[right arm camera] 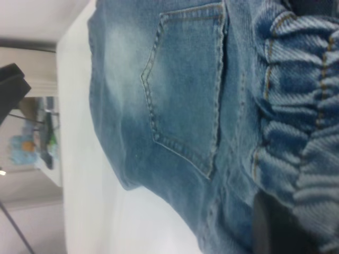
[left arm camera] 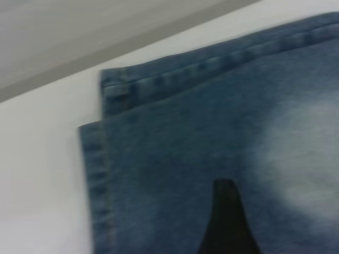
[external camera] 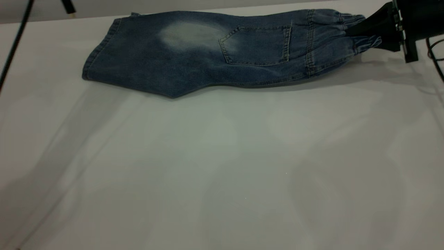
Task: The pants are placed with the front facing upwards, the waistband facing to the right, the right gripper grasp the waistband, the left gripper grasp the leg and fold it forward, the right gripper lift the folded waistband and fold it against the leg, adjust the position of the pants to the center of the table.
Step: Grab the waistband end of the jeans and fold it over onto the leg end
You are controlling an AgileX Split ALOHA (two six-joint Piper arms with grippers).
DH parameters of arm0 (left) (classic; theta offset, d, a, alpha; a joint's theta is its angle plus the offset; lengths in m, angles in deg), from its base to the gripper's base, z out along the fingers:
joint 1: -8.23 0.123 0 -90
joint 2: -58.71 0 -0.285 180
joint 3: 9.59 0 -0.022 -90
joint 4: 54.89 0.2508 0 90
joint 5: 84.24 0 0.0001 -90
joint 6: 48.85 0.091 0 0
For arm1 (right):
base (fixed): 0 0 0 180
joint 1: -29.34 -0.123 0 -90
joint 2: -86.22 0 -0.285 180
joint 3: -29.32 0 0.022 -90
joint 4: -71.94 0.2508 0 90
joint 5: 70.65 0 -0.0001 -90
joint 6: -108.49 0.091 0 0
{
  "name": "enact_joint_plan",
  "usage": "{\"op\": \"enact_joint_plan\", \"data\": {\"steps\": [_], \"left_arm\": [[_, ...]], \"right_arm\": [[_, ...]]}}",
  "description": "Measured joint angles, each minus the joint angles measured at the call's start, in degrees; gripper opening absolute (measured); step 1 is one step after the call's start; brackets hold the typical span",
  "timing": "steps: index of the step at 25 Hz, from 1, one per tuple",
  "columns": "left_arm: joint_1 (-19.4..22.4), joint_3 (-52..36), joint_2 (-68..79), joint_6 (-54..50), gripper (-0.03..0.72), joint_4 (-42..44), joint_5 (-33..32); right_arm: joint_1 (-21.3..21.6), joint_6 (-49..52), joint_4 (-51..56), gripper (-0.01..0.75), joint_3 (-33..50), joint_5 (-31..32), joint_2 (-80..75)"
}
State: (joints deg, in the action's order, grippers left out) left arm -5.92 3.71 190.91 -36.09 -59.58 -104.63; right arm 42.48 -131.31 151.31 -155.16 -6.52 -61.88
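1. I see one pants, folded lengthwise, at the table's far edge.
2. Right gripper clenched on the waistband.
3. Left gripper above the leg hem; grip state unclear.
4. Wide bare tabletop in front.

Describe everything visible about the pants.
The pants are small blue denim, folded lengthwise so one leg lies over the other, showing a square pocket with tan stitching and a pale faded patch. They lie along the far edge of the table, leg hems at the left. The gathered waistband at the right is pinched and raised slightly by the right claw. The left claw's fingertip sits over the leg.
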Motion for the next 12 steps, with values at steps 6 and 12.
{"op": "enact_joint_plan", "data": {"steps": [6, 12], "left_arm": [[-5.8, 0.1, 0.6, -0.1, 0.440, 0.0, 0.0], [-10.4, 7.6, 4.5, 0.0, 0.440, 0.0, -8.7]], "right_arm": [[-0.1, 1.7, -2.3, 0.079, -0.1, -0.2, 2.8], [-0.7, 2.6, -3.6, 0.079, -0.2, -0.1, 3.1]]}}
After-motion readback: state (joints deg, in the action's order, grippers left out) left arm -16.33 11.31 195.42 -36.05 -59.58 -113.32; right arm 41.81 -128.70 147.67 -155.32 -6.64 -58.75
